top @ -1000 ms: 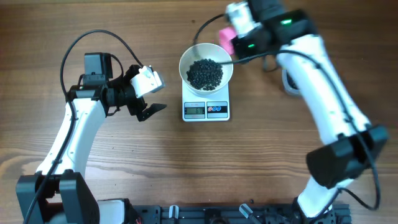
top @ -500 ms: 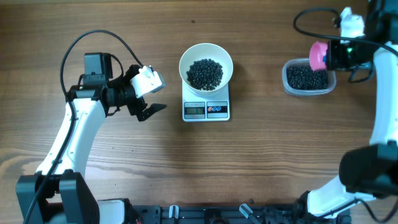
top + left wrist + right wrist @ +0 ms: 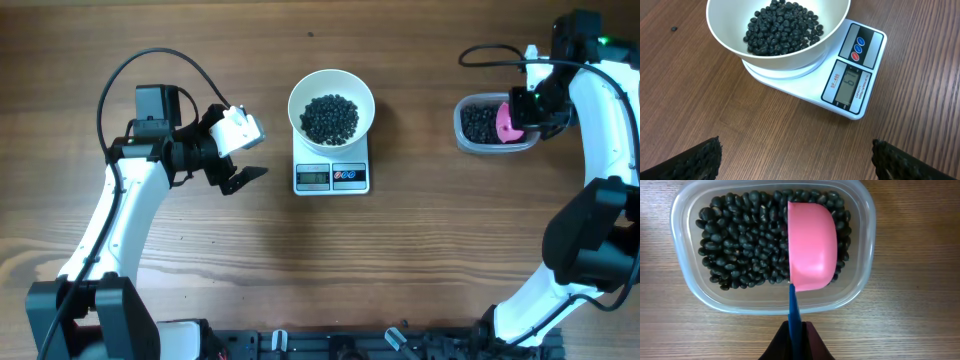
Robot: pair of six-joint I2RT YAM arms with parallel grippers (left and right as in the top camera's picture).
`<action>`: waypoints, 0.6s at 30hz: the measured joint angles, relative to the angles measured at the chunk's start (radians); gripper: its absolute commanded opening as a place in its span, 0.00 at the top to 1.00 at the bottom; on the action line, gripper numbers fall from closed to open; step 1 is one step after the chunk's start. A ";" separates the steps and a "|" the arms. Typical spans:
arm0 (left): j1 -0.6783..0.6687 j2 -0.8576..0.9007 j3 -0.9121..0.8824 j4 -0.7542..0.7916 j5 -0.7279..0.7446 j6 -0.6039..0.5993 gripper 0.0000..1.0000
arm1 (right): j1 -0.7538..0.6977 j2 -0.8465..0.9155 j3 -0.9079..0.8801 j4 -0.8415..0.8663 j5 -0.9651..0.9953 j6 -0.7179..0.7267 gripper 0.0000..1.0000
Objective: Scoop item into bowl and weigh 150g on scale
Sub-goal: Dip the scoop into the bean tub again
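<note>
The white bowl (image 3: 331, 105) (image 3: 725, 30) sits on the white scale (image 3: 332, 172) (image 3: 852, 75) at the table's middle, holding a pile of black beans (image 3: 329, 117) (image 3: 782, 27). More black beans (image 3: 740, 240) fill a clear plastic tub (image 3: 494, 124) (image 3: 685, 277) at the right. My right gripper (image 3: 528, 108) (image 3: 796, 327) is shut on the blue handle of a pink scoop (image 3: 810, 245) (image 3: 508, 125), which hangs tipped on its side over the tub. My left gripper (image 3: 240, 150) (image 3: 797, 160) is open over bare wood to the left of the scale, holding nothing.
One stray bean (image 3: 674, 29) lies on the wood beyond the bowl. A black cable (image 3: 150, 65) loops above the left arm. The arm bases and a dark rail (image 3: 350, 345) line the front edge.
My right gripper has carried the pink scoop from the bowl's rim rightward to the tub and lowered it over the beans there. The left arm has not moved.
</note>
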 measured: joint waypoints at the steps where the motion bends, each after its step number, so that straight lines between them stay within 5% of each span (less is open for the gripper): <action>1: 0.000 0.000 0.000 0.000 0.000 0.000 0.00 | 0.002 0.000 0.000 -0.001 -0.008 0.000 0.96; 9: 0.000 0.000 0.000 0.000 0.000 0.000 0.00 | 0.060 0.051 0.000 -0.046 -0.126 -0.026 0.96; 18: 0.000 0.000 0.000 0.000 0.000 0.000 0.00 | -0.037 0.062 0.000 -0.082 -0.286 -0.061 0.96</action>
